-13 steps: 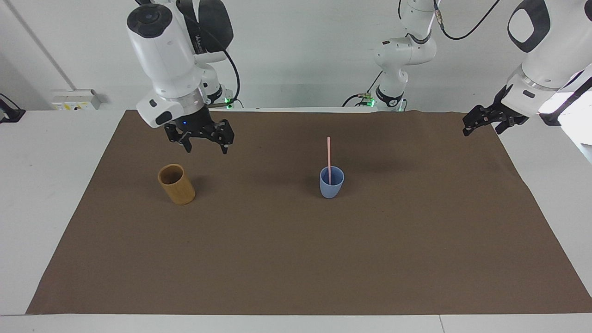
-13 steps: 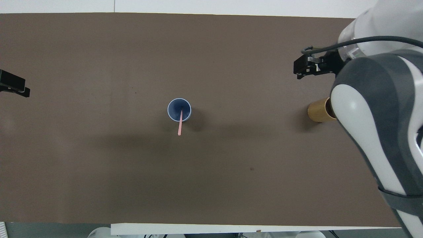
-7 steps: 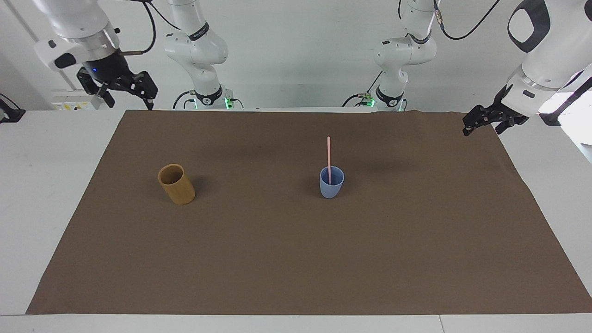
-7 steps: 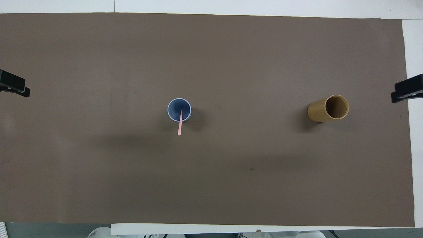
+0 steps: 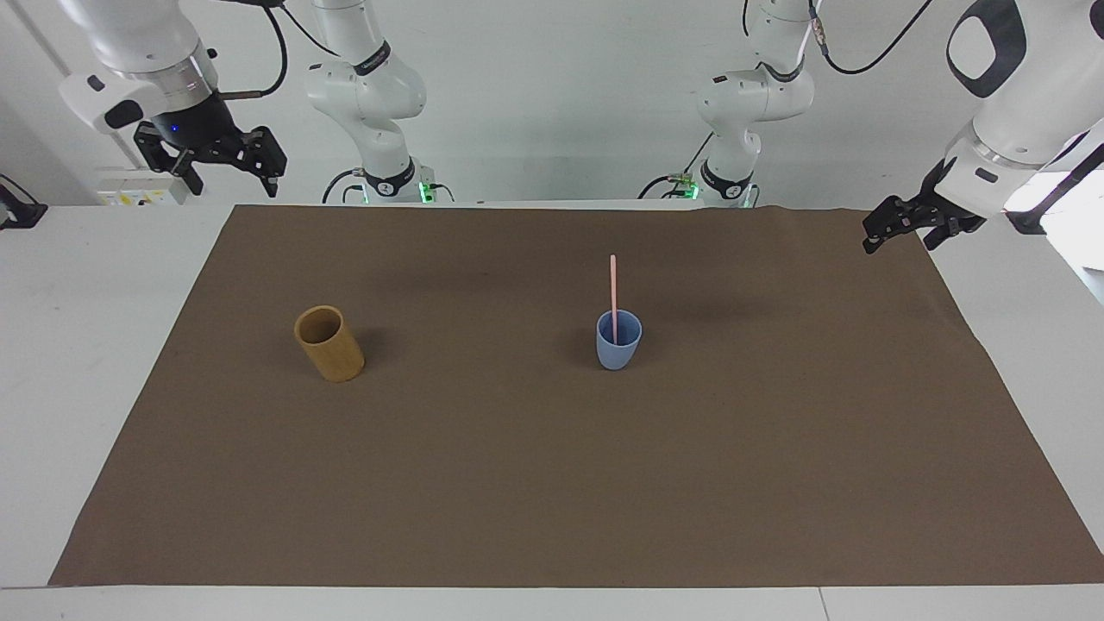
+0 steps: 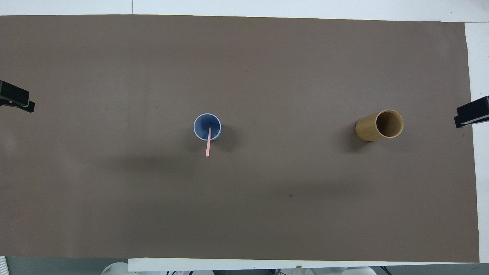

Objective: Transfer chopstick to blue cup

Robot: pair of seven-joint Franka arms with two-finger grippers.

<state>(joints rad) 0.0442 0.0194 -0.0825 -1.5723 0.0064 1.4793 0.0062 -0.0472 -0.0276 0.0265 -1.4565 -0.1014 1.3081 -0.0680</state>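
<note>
The right tool (image 5: 226, 166) hangs high off the desk's edge at the right arm's end, well apart from the blue cup (image 5: 618, 341), with its two fingers spread apart and nothing between them; the left tool (image 5: 897, 226) hangs over the brown mat's (image 5: 552, 483) corner at the left arm's end, also well apart from the blue cup, its fingers likewise apart and empty. Both arms wait clear of the work. The chopstick (image 5: 613, 289) stands in the blue cup, its lower end inside on the cup's floor and its shaft resting against the part of the rim nearer the robots. Its long axis runs nearly upright, tilted a little so that the free top end points up and toward the robots, rising well above the rim. Judged from this, the transfer looks done, and the remaining risks are small ones: the blue cup is small with a rounded base, and most of the stick's length stands above it, so a jolt to the desk or an arm sweeping low over the blue cup could tip the stick out or topple the cup with it. The tan cup (image 5: 329, 343) stands empty, well apart from the blue cup toward the right arm's end, and plays no part in that risk.
</note>
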